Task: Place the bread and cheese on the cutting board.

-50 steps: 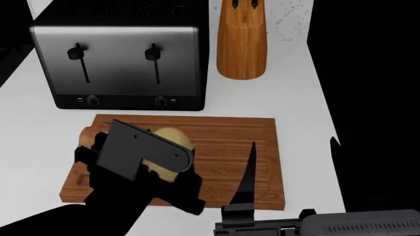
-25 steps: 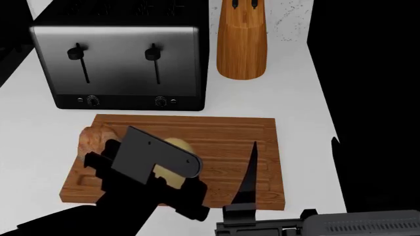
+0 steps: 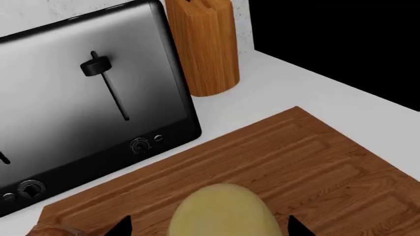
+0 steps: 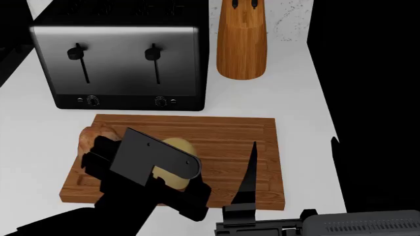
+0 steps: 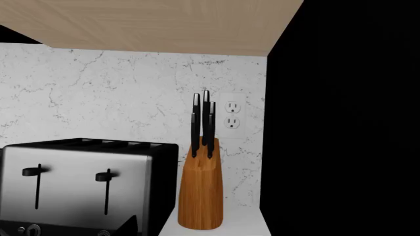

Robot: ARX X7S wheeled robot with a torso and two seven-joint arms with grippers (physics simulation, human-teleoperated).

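Between the fingers of the left gripper (image 4: 172, 181) sits the smooth pale yellow egg-shaped cheese (image 3: 223, 212), low over the grooved brown wooden cutting board (image 4: 229, 142); whether the fingers clamp it or stand just clear I cannot tell. The mottled reddish-brown bread (image 4: 92, 135) lies beyond them on the board's edge. Best to part the fingers wide and lift straight up. The right gripper (image 4: 246, 172) idles near; its fingers' state is unclear.

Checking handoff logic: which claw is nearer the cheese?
Left. The left claw is right at the cheese on the cutting board; the right claw is off to its right.
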